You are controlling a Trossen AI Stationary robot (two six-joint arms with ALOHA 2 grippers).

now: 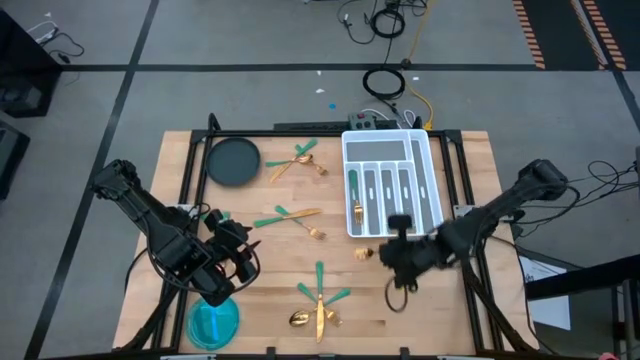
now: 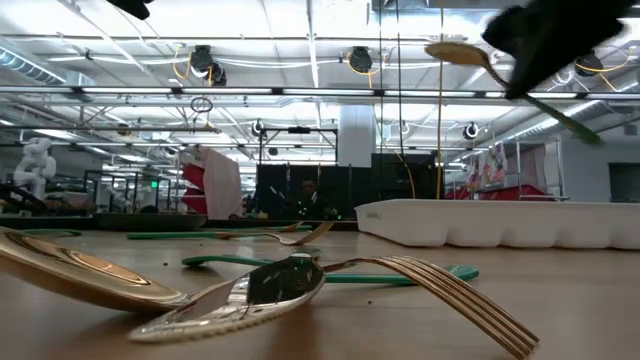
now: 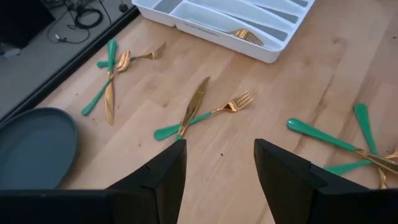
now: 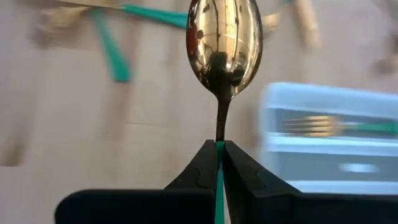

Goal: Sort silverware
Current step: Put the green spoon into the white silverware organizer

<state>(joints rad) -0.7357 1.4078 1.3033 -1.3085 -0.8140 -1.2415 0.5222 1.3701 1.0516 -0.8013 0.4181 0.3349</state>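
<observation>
Nearest the front edge: a small pile of silverware (image 1: 320, 300), a fork, knife and spoon crossed over one another on the table (image 1: 270, 310), beside a blue dish (image 1: 214, 322) at the near left. Just behind on the left, the left gripper (image 1: 243, 262), fingers half open and empty, hovering above bare wood; a crossed knife and fork pair (image 3: 202, 112) lying ahead of it, handles toward it. At mid-depth on the right, the right gripper (image 4: 219, 163) pressed together on the green handle of a spoon (image 4: 224, 43), bowl pointing straight out past the fingertips, raised clear of the table. Beyond and slightly right of that spoon: the white tray (image 1: 432, 160), long slots running near to far, one fork (image 1: 356, 195) already in its left slot. Spoon's long axis probably needs lining up with a slot before lowering. Farthest left: a dark plate (image 1: 233, 160).
</observation>
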